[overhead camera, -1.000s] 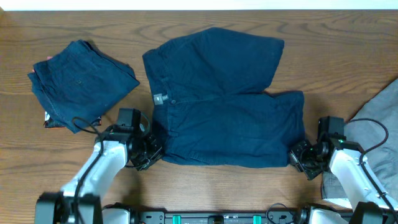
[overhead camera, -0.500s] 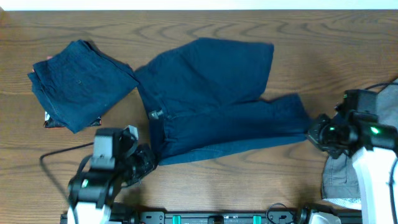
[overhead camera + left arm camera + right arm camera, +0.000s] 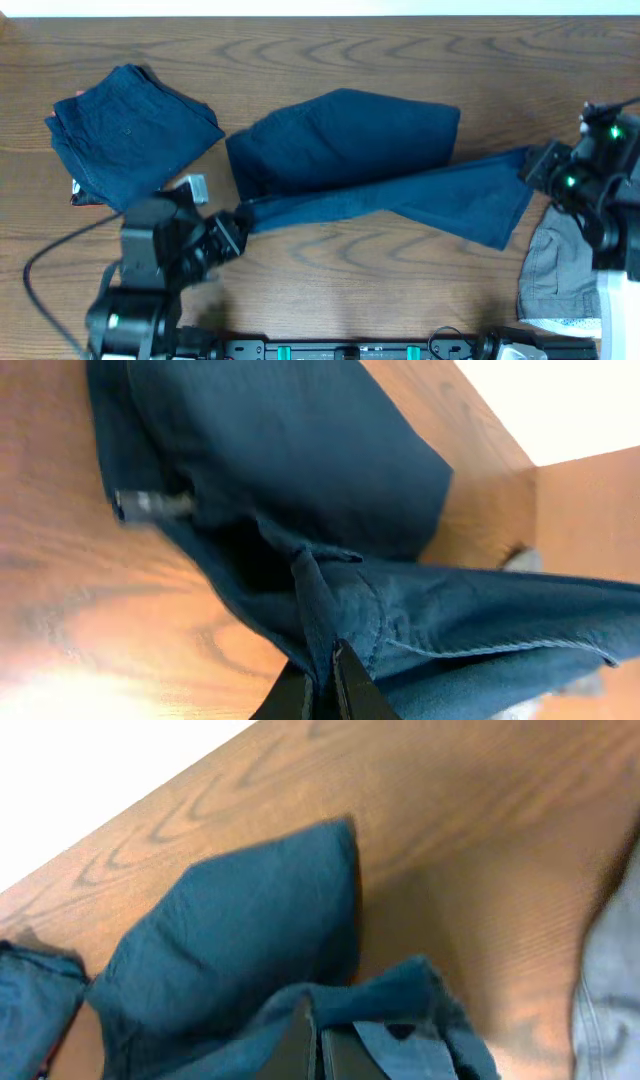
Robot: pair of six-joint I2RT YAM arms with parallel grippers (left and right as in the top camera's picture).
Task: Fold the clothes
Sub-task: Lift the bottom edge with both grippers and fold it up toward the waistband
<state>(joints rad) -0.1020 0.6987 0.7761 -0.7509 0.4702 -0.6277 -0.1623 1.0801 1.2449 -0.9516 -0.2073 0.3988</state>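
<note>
Across the middle of the table (image 3: 380, 290), the navy shorts (image 3: 350, 150) are stretched between the left gripper (image 3: 238, 220) and the right gripper (image 3: 535, 170), each with jaws pinching the lifted edge. One folded pair (image 3: 130, 135) lies at the far left. This fold looks only begun, and the grey garment (image 3: 560, 280) is not yet folded.

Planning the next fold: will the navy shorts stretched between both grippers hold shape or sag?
Probably floppy: the navy shorts crease and drape between left gripper and right gripper. Likely light, since two pinched edges carry them.
</note>
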